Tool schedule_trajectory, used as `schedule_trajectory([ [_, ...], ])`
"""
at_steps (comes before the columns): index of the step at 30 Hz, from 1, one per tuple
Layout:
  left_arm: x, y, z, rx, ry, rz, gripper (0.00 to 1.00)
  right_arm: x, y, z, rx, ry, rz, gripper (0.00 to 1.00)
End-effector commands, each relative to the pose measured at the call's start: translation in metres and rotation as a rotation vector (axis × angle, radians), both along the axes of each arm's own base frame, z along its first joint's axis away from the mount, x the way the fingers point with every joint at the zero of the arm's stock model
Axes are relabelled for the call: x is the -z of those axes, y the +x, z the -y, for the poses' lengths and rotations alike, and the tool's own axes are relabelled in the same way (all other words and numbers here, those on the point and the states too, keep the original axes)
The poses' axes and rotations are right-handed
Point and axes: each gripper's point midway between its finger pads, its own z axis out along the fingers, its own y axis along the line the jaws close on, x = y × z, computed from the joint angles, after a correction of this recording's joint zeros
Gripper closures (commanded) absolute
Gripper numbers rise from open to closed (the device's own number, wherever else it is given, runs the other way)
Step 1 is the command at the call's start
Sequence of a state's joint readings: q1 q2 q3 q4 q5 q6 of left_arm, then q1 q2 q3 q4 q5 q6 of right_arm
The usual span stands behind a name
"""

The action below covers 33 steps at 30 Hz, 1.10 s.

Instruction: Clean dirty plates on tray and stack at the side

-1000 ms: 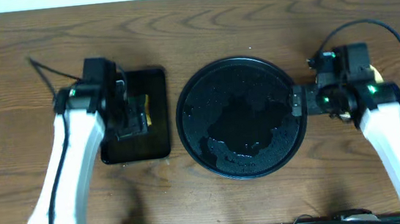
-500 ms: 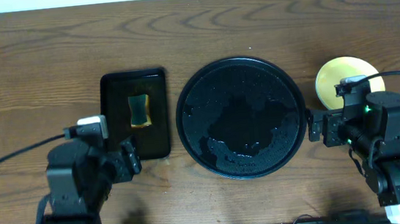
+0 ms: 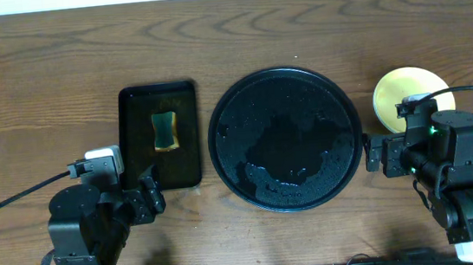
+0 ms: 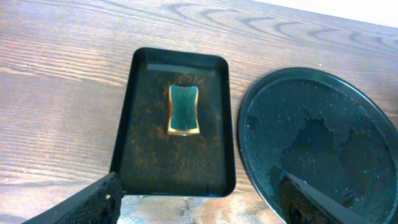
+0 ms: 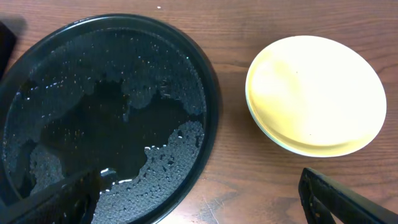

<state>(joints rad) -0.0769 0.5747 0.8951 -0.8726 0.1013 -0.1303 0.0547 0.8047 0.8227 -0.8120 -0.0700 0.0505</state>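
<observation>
With the left gripper [image 3: 149, 191] and right gripper [image 3: 369, 153] both wide and empty near the wet tray [image 3: 279, 73], the yellow plate just right of it risks a knock if the right one swings carelessly.

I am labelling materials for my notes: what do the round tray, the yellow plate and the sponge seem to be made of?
Round tray: probably plastic or coated metal, glossy black; water beads on it.
Yellow plate: likely plastic, smooth, soft sheen, thin rim.
Sponge: foam, yellow body under a dark green matte scouring layer.
</observation>
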Motion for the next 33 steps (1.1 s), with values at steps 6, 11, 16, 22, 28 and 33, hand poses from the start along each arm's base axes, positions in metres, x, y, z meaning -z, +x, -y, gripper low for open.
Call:
schedule_trajectory([
  [6,0.004,0.000,-0.001,-0.004,0.005,-0.008,0.20,0.004,-0.001,0.001,-0.005,-0.016,-0.010,0.01],
  [11,0.004,0.000,-0.001,-0.004,0.005,-0.008,0.20,0.005,-0.001,0.001,-0.002,-0.019,-0.011,0.01],
  [16,0.004,0.000,-0.001,-0.004,0.005,-0.008,0.20,0.002,-0.010,0.004,-0.008,-0.038,0.018,0.01],
  [22,0.004,0.000,-0.001,-0.004,0.005,-0.008,0.20,-0.014,-0.018,-0.001,-0.038,-0.019,0.199,0.01],
  [28,0.004,0.000,-0.001,-0.004,0.005,-0.008,0.20,-0.030,-0.021,-0.007,-0.065,0.013,0.535,0.01],
  [33,0.004,0.000,-0.001,-0.004,0.005,-0.008,0.20,-0.036,-0.021,-0.009,-0.073,0.025,0.798,0.01],
])
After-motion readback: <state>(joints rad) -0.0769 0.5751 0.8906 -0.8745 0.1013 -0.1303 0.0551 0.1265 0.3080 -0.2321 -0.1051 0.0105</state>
